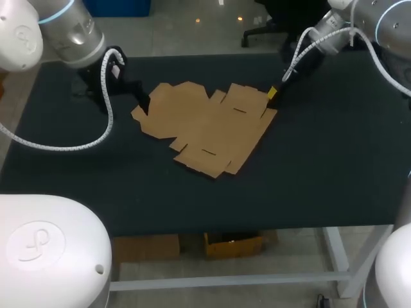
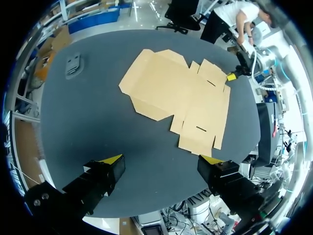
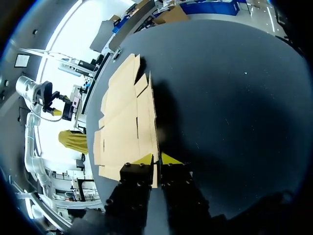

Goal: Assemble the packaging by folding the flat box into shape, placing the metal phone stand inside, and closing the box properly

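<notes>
The flat brown cardboard box (image 1: 205, 125) lies unfolded on the middle of the dark table; it also shows as the flat box (image 2: 178, 95) ahead of my left gripper. My left gripper (image 2: 161, 160) hangs wide open and empty above the table, and in the head view the left gripper (image 1: 125, 97) is by the box's left edge. My right gripper (image 3: 156, 159) is shut on the edge of the box (image 3: 124, 127); in the head view the right gripper (image 1: 271, 94) is at the box's far right corner. A flat grey piece (image 2: 73, 63), seemingly the metal phone stand, lies left of the box.
The dark table (image 1: 321, 173) extends well to the right and front of the cardboard. My left arm's white spiral cable (image 1: 96, 138) hangs over the table's left side.
</notes>
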Tool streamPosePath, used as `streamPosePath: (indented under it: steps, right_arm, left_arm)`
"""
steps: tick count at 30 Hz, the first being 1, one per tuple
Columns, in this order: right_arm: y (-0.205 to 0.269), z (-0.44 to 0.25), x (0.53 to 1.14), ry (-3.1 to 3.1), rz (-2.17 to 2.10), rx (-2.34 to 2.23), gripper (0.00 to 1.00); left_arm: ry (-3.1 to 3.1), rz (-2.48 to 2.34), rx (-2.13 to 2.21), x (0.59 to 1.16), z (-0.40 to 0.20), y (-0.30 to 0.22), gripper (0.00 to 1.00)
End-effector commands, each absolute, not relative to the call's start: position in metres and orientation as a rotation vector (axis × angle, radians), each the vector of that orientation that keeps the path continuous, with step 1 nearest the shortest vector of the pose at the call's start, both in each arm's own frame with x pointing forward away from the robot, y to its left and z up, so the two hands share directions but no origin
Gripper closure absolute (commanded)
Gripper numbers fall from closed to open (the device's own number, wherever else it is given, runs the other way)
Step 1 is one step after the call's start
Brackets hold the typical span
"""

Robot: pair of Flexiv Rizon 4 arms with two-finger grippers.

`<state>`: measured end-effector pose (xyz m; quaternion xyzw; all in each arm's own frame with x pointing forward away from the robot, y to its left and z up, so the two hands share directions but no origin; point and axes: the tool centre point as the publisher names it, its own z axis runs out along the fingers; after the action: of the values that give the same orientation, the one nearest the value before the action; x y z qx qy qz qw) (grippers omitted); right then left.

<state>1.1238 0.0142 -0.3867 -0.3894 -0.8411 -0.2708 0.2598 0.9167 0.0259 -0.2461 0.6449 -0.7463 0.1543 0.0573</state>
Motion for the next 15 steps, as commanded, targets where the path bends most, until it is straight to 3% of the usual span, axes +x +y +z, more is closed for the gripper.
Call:
streamPosePath:
  steps: [1, 4, 6, 15]
  right_arm:
    - [0.012, -0.388, 1.121, -2.281, -0.75, -1.07, 0.36]
    - [0.012, -0.39, 1.125, -2.28, -0.737, -1.064, 0.14]
    - [0.014, -0.39, 1.127, -2.282, -0.724, -1.064, 0.07]
    - [0.014, -0.392, 1.144, -2.302, -0.678, -1.063, 0.07]
  left_arm:
    - [-2.268, 0.467, 1.951, 0.917, -0.246, 0.025, 0.0]
    - [-2.271, 0.469, 1.949, 0.917, -0.246, 0.025, 0.0]
    - [-2.268, 0.469, 1.953, 0.917, -0.246, 0.026, 0.0]
    - [-2.264, 0.461, 1.961, 0.916, -0.246, 0.026, 0.0]
